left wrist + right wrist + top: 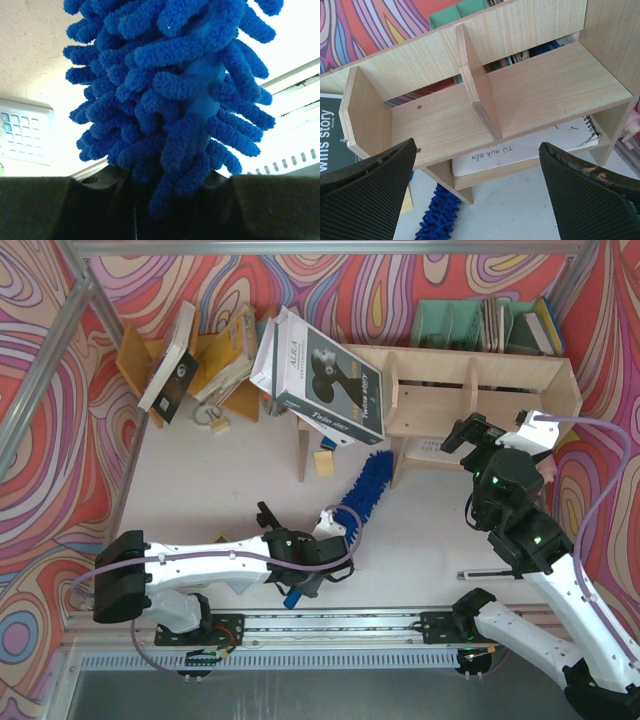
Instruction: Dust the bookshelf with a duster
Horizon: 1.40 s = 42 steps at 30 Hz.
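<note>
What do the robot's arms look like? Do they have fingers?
The left arm and the right arm are white tubes with chunky black joints. A pale purple cable loops along each one. Tiny green lights glow on the right arm's black joints. The fingers are flat and black, with a bumpy, rubbery pattern.

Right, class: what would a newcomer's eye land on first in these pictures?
The bright-blue fluffy duster, held by the left gripper, slants toward the pale bookshelf at centre. Then come the swirling red-and-purple walls all round, and the right gripper, open, facing the shelf's compartments.
</note>
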Each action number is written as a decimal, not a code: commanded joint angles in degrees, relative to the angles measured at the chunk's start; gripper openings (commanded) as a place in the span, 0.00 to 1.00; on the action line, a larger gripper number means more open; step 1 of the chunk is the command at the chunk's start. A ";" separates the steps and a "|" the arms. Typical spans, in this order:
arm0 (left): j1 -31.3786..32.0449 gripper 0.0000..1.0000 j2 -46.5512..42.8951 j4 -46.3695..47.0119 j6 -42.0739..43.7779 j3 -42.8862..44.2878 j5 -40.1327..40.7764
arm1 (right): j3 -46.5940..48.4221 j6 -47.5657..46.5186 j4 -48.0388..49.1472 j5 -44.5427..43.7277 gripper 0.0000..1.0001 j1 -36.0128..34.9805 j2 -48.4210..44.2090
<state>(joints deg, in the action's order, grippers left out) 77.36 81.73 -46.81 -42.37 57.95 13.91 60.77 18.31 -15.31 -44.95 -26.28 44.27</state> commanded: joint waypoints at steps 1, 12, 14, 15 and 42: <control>0.47 0.00 -1.58 -0.39 1.79 2.42 0.37 | 0.43 0.34 -0.03 -0.40 0.99 -0.08 -0.17; 0.46 0.00 -11.64 -6.94 2.73 5.69 0.72 | 0.02 0.28 0.30 -0.49 0.99 -0.04 -0.40; 0.47 0.00 -12.37 -7.61 2.38 4.56 1.19 | -0.12 0.23 0.37 -0.49 0.99 -0.09 -0.34; 0.45 0.00 -12.51 -7.43 2.12 3.78 1.12 | -0.13 0.25 0.42 -0.41 0.99 -0.03 -0.25; 1.52 0.00 -17.24 -20.68 1.76 6.09 -2.93 | 1.02 -0.13 0.24 -0.63 0.99 -0.08 0.08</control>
<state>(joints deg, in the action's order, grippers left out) 78.06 68.45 -62.22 -40.71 62.11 9.65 60.77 18.44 -15.31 -44.80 -26.28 44.34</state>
